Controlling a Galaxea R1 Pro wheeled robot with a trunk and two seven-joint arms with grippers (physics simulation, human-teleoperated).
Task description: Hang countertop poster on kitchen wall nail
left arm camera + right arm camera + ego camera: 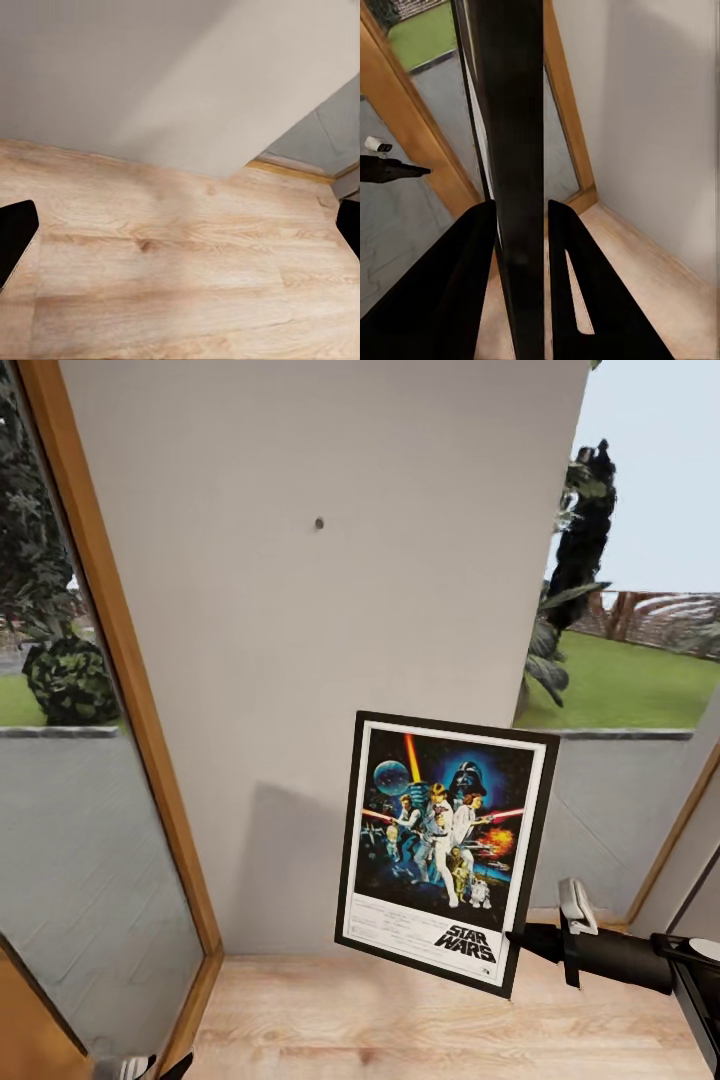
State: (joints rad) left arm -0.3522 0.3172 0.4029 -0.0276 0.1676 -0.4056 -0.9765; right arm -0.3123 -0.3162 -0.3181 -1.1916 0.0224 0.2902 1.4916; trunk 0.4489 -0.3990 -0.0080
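Poster (445,850) upright, tilted, below the wall nail (319,522). Right pincer (520,937) pinches its lower right edge. Left pincer (180,232) spread over wooden floor (187,277).

grey wall (300,660), wood floor (400,1020), window frame (120,660).

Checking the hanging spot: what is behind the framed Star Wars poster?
Behind the black-framed Star Wars poster, gripped by the right hand, is plain beige wall. A small dark nail sits higher up. The wall patch it covers is hidden.
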